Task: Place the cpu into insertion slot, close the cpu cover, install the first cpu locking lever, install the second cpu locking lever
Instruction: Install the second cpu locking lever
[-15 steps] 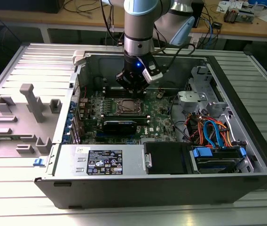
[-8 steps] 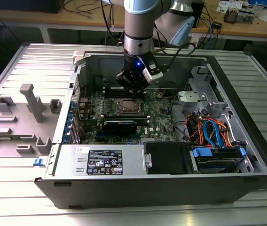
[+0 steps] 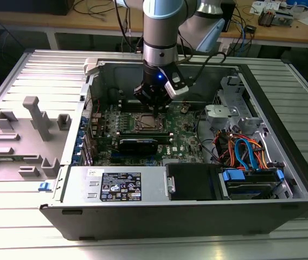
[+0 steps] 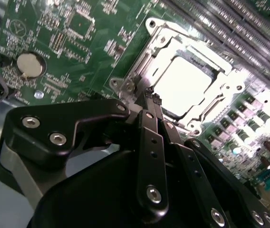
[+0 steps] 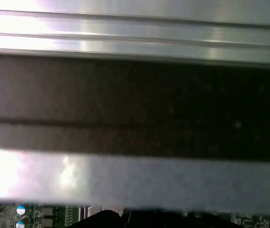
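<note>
The cpu [image 4: 185, 81] lies flat in the insertion slot [image 4: 149, 61], its silver top shining bright. The cpu cover [image 4: 224, 90] is down around it, framing the chip through its window. My gripper [image 4: 150, 96] hangs just above the socket's corner with its two thin black fingers [image 4: 147, 123] pressed together and nothing between them. In the exterior view the gripper [image 3: 153, 102] hovers over the far edge of the socket [image 3: 146, 123] on the green motherboard [image 3: 184, 135]. I cannot make out how the locking levers stand.
The open computer case [image 3: 284, 179] walls the board in. Long memory slots [image 4: 230, 28] run beside the socket, and a coin battery [image 4: 29, 65] lies on the board. A black card [image 3: 138, 143], a power supply [image 3: 119, 187] and coloured cables [image 3: 246, 149] are nearby. The case wall [image 5: 135, 95] looms close.
</note>
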`<state>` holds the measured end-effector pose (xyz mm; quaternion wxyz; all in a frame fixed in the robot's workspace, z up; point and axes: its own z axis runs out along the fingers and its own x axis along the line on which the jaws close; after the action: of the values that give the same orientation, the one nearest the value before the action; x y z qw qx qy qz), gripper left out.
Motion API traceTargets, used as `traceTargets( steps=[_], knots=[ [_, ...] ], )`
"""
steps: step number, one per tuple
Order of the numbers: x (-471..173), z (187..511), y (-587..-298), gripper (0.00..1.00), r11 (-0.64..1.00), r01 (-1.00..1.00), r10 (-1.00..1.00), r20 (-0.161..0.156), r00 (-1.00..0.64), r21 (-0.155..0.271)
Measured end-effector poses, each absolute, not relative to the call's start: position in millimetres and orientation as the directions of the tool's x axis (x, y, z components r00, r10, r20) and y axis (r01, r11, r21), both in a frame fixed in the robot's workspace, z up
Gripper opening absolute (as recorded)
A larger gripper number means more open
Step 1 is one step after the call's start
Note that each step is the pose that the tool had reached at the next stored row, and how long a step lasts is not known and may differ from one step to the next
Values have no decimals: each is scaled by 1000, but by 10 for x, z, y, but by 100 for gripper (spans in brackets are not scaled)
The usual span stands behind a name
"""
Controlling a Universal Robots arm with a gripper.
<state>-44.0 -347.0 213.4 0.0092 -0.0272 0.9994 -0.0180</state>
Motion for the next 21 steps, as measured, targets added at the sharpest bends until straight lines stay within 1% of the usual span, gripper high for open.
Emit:
traceTargets(
  steps=[3,10,15,17,21],
  knots=[
    [-439,2125,-3535,11,998,-54,-55,-17,-998,-39],
    [-440,2125,-3540,11,998,-54,-55,-17,-998,-40],
    [-440,2125,-3664,11,998,-54,-55,-17,-998,-40],
    [-440,2129,-3670,11,998,-54,-55,-17,-998,-40],
    [-440,2223,-3674,11,998,-54,-55,-17,-998,-39]
  ],
)
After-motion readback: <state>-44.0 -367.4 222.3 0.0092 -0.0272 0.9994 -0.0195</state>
